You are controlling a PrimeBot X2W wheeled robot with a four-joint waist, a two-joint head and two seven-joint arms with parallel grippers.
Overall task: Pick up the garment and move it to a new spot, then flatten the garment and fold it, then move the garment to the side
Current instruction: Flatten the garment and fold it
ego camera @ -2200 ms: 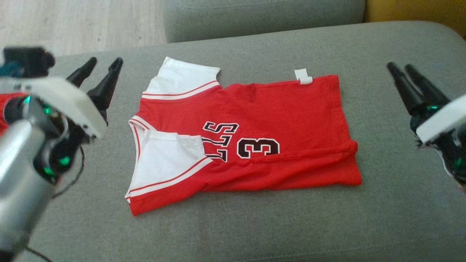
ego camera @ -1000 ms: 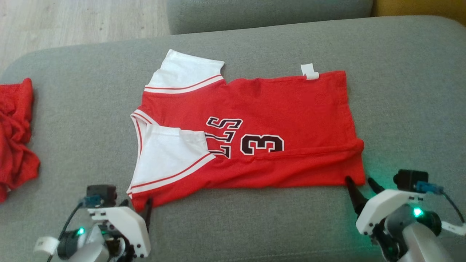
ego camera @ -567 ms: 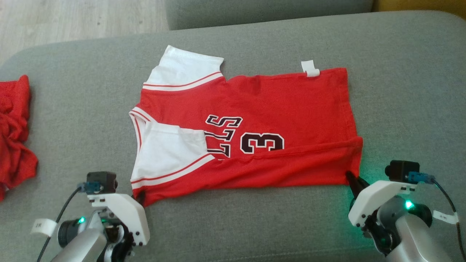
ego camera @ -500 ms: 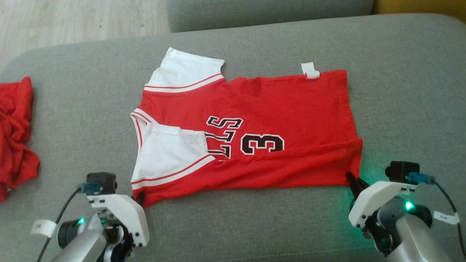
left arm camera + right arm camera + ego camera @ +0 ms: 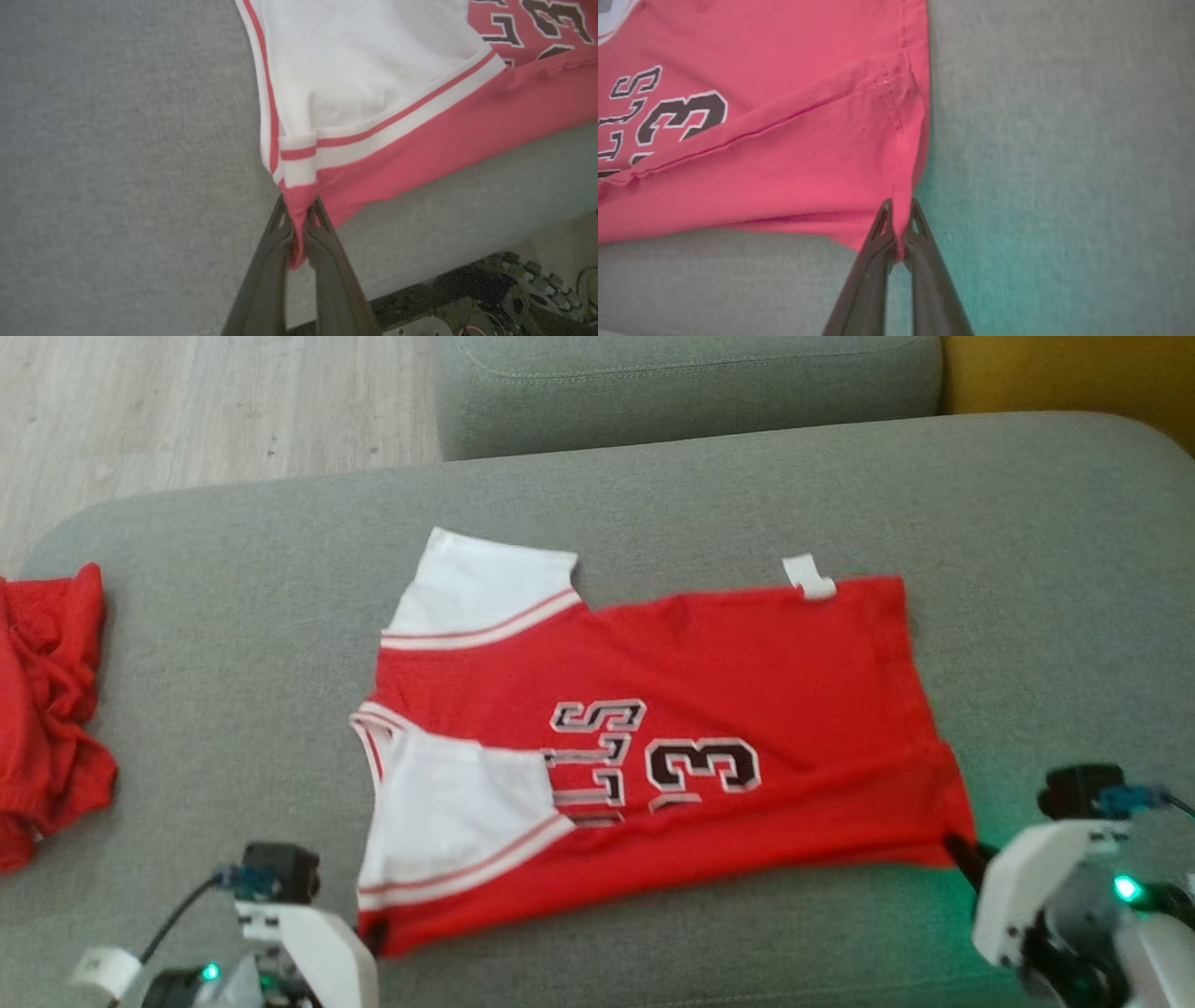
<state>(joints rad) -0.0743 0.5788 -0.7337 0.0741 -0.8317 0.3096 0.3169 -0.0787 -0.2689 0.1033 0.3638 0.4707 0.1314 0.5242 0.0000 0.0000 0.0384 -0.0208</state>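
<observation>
Red jersey (image 5: pixel 709 663) lies flat, our left gripper (image 5: pixel 299 206) and right gripper (image 5: pixel 901 206) clamping its near corners so we can fold it.

open cushion (image 5: pixel 233 644) rnd jersey (image 5: pixel 709 681), red cloth (image 5: pixel 47 709) far L

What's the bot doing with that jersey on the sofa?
Both grippers are shut on the red basketball jersey, which lies spread on the grey sofa cushion. The left gripper pinches the near corner below the white sleeve, and the right gripper pinches the near hem corner. The near long side is already folded over. It looks set to lift or drag the jersey. A crumpled red garment sits at the far left.
</observation>
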